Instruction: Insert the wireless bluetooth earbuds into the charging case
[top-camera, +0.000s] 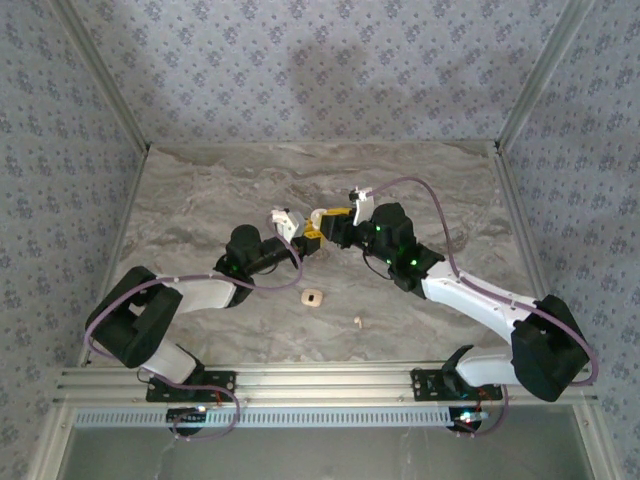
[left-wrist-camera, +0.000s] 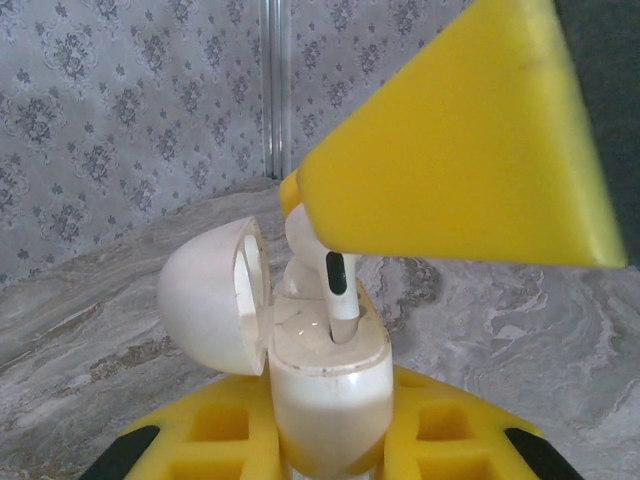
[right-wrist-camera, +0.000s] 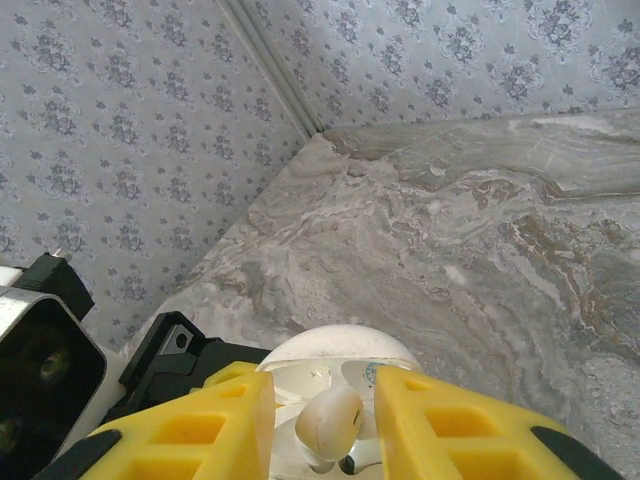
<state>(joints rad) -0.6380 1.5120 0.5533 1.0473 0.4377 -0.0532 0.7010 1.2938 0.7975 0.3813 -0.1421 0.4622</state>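
Left pincer (left-wrist-camera: 330, 455) is clamped on the charging case (left-wrist-camera: 330, 385). Right pincer (right-wrist-camera: 324, 432) stands slightly apart around the half-seated earbud (left-wrist-camera: 338, 288). If the pincer drags sideways, the earbud can tip out.

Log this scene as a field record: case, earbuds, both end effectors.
charging case: lid open, held by left end effector
earbud: stem down in the case, between right end effector fingers; grip unclear
loose earbud: on table, nearer the arm bases
small cream piece: on table, left of loose earbud
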